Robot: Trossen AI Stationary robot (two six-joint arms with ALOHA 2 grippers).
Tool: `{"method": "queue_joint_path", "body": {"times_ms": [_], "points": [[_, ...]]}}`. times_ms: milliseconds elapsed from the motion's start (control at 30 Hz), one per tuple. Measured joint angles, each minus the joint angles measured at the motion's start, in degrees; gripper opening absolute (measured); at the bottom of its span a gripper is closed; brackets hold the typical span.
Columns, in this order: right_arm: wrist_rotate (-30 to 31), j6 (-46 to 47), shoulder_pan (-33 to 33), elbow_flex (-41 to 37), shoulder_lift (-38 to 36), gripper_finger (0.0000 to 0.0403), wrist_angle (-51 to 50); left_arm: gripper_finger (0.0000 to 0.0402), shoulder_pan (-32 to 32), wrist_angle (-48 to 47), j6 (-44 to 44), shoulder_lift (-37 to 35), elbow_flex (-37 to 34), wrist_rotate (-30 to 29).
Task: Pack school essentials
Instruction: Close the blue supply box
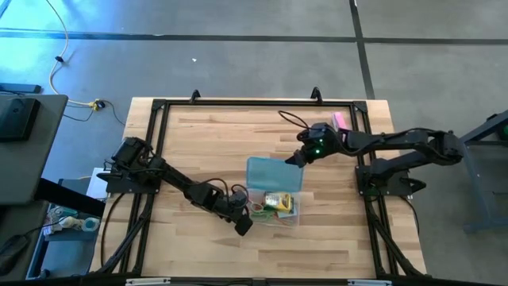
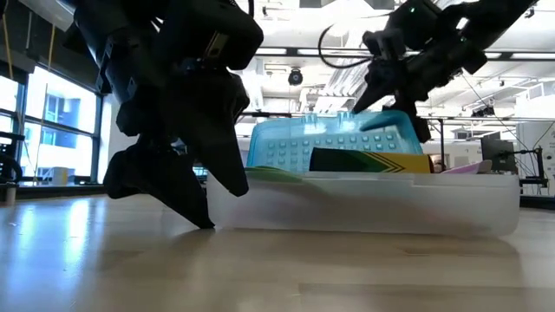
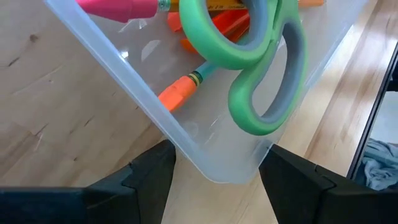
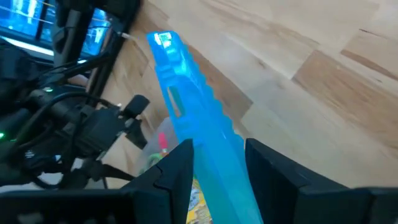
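A clear plastic case [image 1: 287,216] sits on the table's near middle. Inside it are green-handled scissors [image 3: 261,68], an orange pencil [image 3: 177,93] and a yellow-green crayon box [image 1: 278,201]. The teal lid [image 1: 270,173] stands tilted over the case's far side, and in the low view the teal lid [image 2: 338,143] rises behind the case wall. My right gripper [image 1: 296,159] is shut on the lid's far right part. My left gripper [image 1: 243,225] is at the case's near left corner, shut on it. The pad, eraser and other pens are not plain to see. My left gripper has the clear case's rounded corner [image 3: 217,168] between its two fingers [image 3: 155,174], one against each outer wall. The fingers come slanting down from the table's left. The case rests flat on the table. My right gripper pinches the teal lid's edge [image 4: 214,165] between its two fingers [image 4: 177,171], coming from the table's right and slanting down. The lid runs edge-on between the fingers and is tilted. Its lower edge is down by the case.
A pink oblong block [image 1: 339,121] lies near the table's far right corner, behind the right arm. A black frame rail [image 1: 238,103] runs round the table's edges. Bare wood lies on the far left [image 1: 206,143] and near the front edge.
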Motion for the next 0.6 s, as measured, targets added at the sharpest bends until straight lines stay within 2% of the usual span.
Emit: {"method": "queue_joint_path", "body": {"times_ms": [267,600], "points": [[1.25,2.66,2.89,0.00,-4.82,0.0137,-0.67,0.0218,0.13,0.11,-1.63,0.00,0.00,-1.99],[6.26,6.47,10.11,0.00,-5.26,0.0137,-0.25,0.0218,1.93,0.72,-2.81,0.04,-0.07,-3.94]]}}
